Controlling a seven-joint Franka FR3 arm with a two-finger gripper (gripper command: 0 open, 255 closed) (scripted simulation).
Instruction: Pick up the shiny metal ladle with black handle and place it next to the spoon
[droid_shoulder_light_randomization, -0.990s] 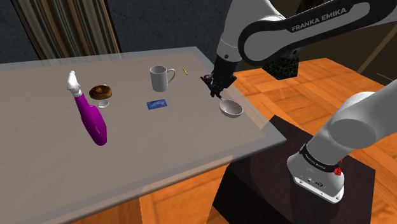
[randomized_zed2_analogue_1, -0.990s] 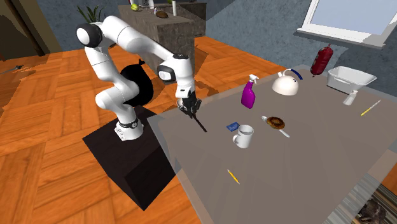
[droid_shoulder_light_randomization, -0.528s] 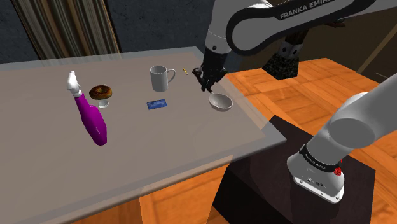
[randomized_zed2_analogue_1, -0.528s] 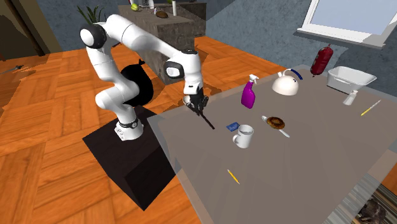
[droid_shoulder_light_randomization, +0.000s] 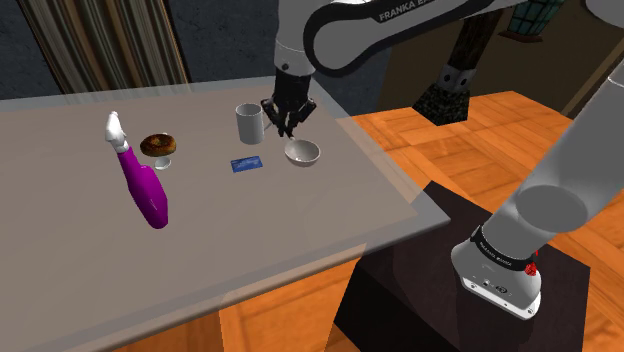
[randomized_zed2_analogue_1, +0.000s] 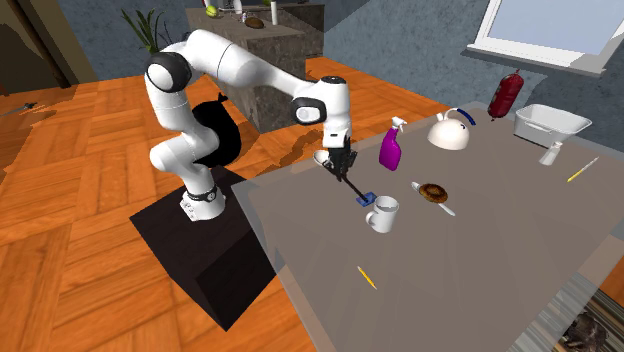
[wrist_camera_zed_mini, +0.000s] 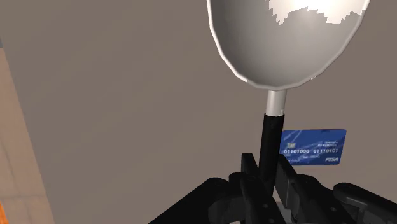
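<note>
**Beside the mug, a ladle hangs from the robot's gripper**

Over a grey table (droid_shoulder_light_randomization: 300, 220), a white robot arm reaches down with its black gripper (droid_shoulder_light_randomization: 283, 118) just beside a grey mug (droid_shoulder_light_randomization: 249, 124), on the mug's right in the shoulder view. The two fingers (wrist_camera_zed_mini: 249, 181) are clamped on the black handle of a ladle (droid_shoulder_light_randomization: 302, 153). The handle slants downward from the gripper. The shiny rounded bowl of the ladle sits at the low end, in front of the mug and a little to its right. Whether the bowl touches the tabletop cannot be told.

A small blue card (droid_shoulder_light_randomization: 246, 165) printed with numbers lies flat on the table in front of the mug, just left of the ladle's bowl. To the mug's left sits a chocolate-glazed doughnut (droid_shoulder_light_randomization: 158, 146). In the second exterior view a slim pale utensil (randomized_zed2_analogue_1: 449, 208) pokes out from beneath it. Farther left of the mug, a purple spray bottle (droid_shoulder_light_randomization: 145, 185) with a white nozzle stands upright.
</note>
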